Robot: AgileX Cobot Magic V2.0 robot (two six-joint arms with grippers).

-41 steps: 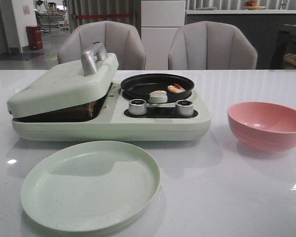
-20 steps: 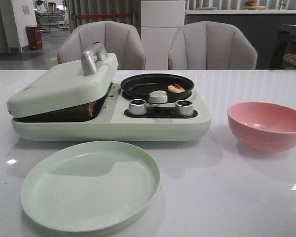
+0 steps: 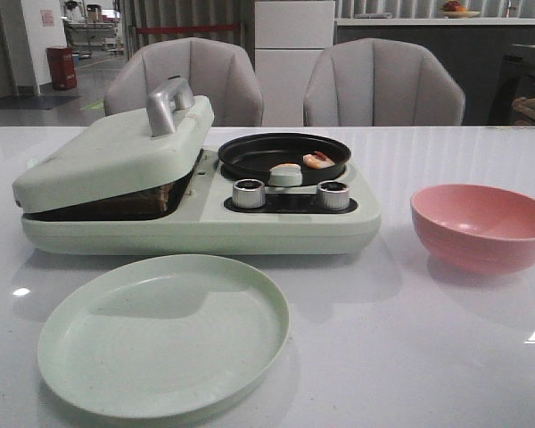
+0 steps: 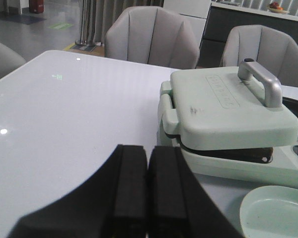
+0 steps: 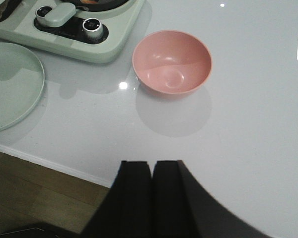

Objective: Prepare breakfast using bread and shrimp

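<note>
Two small shrimp lie in the black round pan on the right half of the pale green breakfast maker. Its hinged lid with a silver handle rests slightly ajar. In the gap a sliver of brown crust shows, while the rest of the bread is hidden under the lid. My left gripper is shut and empty over the table, left of the appliance. My right gripper is shut and empty above the table's front edge, short of the pink bowl. Neither gripper appears in the front view.
A pale green plate lies in front of the appliance. A pink bowl stands to the right of it. Two silver dials and a pale green knob sit in front of the pan. Two chairs stand behind the table.
</note>
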